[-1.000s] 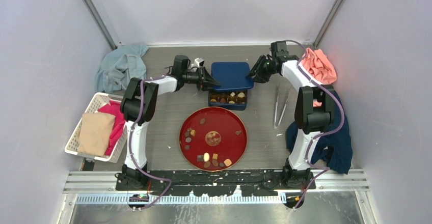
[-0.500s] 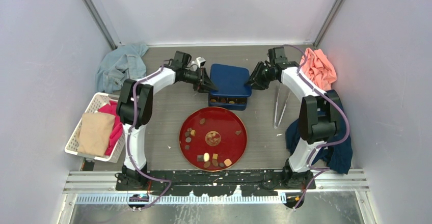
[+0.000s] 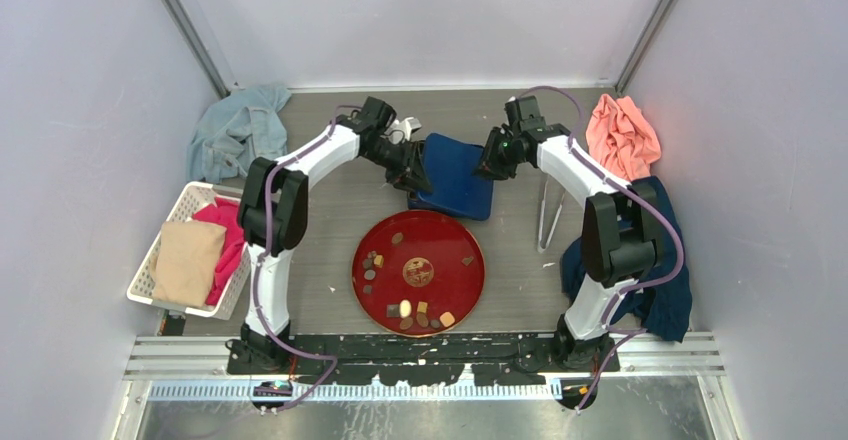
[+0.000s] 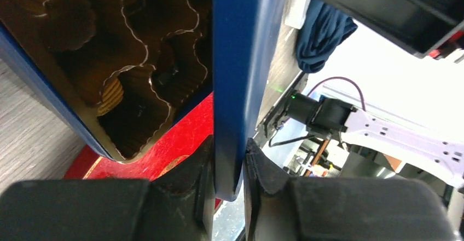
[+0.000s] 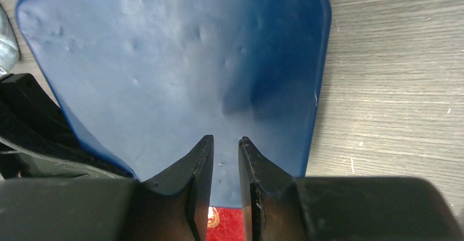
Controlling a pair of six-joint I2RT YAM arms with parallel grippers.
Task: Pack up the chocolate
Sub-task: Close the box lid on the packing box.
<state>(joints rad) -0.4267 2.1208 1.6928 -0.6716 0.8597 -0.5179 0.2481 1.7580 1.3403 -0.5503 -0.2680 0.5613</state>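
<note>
Grey wooden table (image 3: 330,210) sits inside pale walls (image 3: 420,20). Chocolate (image 3: 405,308) lies in small bits on the red plate (image 3: 440,245), mostly along the near rim and the left side, too small to tell which way each bit points. Just past the plate stands a blue box (image 4: 60,101) with brown paper cups (image 4: 98,49) inside. A blue lid (image 3: 458,175) hangs over it and hides most of it from above. The left gripper (image 4: 228,148) pinches the lid's edge tight. The right gripper (image 5: 225,139) is at the lid with its fingers nearly together; I cannot tell if it holds anything. A white basket (image 3: 150,252) holds a pink cloth (image 3: 232,235) and a tan cloth (image 3: 187,260).
</note>
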